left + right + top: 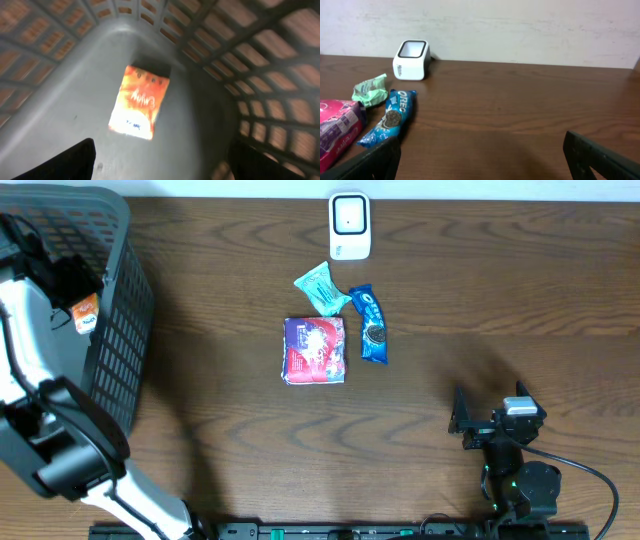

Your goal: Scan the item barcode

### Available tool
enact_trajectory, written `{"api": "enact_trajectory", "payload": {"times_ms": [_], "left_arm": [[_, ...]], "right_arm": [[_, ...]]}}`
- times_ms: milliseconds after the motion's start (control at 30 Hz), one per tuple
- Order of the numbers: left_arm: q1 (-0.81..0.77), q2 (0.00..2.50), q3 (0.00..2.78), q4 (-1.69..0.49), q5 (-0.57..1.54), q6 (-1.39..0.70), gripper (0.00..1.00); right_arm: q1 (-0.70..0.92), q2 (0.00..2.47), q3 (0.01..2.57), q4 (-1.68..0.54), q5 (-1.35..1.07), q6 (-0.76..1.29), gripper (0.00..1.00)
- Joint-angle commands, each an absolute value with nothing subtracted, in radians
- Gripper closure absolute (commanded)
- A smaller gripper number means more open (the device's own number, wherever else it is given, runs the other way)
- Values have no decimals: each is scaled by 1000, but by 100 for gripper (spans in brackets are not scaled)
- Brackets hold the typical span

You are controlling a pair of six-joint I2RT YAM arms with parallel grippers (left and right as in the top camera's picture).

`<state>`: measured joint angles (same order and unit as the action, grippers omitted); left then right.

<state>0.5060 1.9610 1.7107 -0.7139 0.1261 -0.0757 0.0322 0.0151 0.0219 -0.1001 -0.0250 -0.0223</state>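
- The left gripper (164, 145) hangs inside the basket (125, 330), at the table's left end.
- Its fingers (65, 162) are spread wide, with nothing between them.
- The orange packet (139, 102) lies flat on the basket floor below those fingers, touching neither. Its print is blurred in the left wrist view.
- From overhead the orange packet shows beside the left arm, near the basket's right wall.
- The scanner (350, 225) stands at the far edge of the table (500, 300), window up, well apart from the basket.
- A green packet (322, 288) lies just in front of the scanner.
- An Oreo pack (370, 325) lies just right of the green packet, its top end close to it.
- A pink pack (315, 350) lies flat just left of the Oreo pack.
- The right gripper (482, 139) is held well above bare table at the near right, well apart from the three packs.
- Its fingers (370, 162) are spread wide and hold nothing.
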Motion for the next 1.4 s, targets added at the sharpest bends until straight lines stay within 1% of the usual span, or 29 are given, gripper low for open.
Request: {"api": "enact_trajectory", "payload": {"times_ms": [0,233,433,467,500,567,767,800,833,867,900,933,967,1167,1367], "left_arm": [[506,2012,1718,-674,122,-36,15],[501,2104,1718,-598,120,27,16],[498,2156,1718,-588,120,42,17],[498,2168,1718,-588,120,47,21],[498,2180,1718,-591,120,49,30],[498,2198,1718,-593,120,52,36],[498,2218,1718,-607,108,52,38],[498,2218,1718,-610,93,52,43],[498,2218,1718,-617,80,52,55],[498,2218,1718,-622,70,52,64],[498,2218,1719,-628,66,51,78],[499,2214,1719,-635,66,51,88],[499,2207,1719,-642,67,46,92],[499,2097,1720,-655,67,-68,93],[499,1868,1720,-645,68,-160,93]], "right_arm": [[26,11,18,-100,-17,-16,1],[26,11,18,-100,-17,-16,1],[26,11,18,-100,-17,-16,1],[26,11,18,-100,-17,-16,1],[26,11,18,-100,-17,-16,1],[26,11,18,-100,-17,-16,1],[26,11,18,-100,-17,-16,1],[26,11,18,-100,-17,-16,1],[26,11,18,-100,-17,-16,1],[26,11,18,-100,-17,-16,1],[26,11,18,-100,-17,-16,1],[26,11,18,-100,-17,-16,1],[26,11,18,-100,-17,-16,1],[26,11,18,-100,-17,-16,1],[26,11,18,-100,-17,-16,1]]}}
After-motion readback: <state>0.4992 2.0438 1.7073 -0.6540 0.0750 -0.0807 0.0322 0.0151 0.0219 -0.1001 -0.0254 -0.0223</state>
